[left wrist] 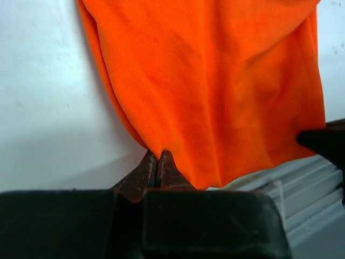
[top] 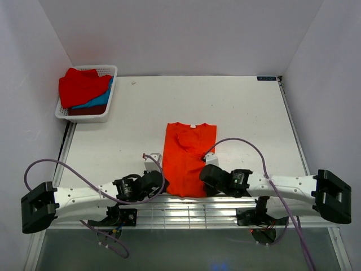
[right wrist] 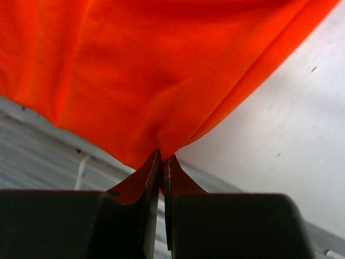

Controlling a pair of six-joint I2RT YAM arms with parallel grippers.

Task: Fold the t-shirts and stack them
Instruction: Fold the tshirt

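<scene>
Left hand (left wrist: 158, 157) and right hand (right wrist: 161, 157) both pinching one orange-red t-shirt (top: 189, 164), three shirts (top: 82, 86) in one basket (top: 91, 117)

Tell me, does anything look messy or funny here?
A little. The red shirt bulges over the rim of the white basket, rumpled, not folded. The orange shirt lies flat, its near corners pinched by the left gripper and right gripper.

flat t-shirt (top: 189, 161) lies mid bench (top: 242, 113), collar to far side, hem at near edge. left gripper (top: 162, 183) at near-left corner, right gripper (top: 205, 182) at near-right, fingers (left wrist: 141, 171) pinching hem. basket (top: 84, 117) w/ shirt pile (top: 82, 87) inside sits far-left, well apart.
</scene>
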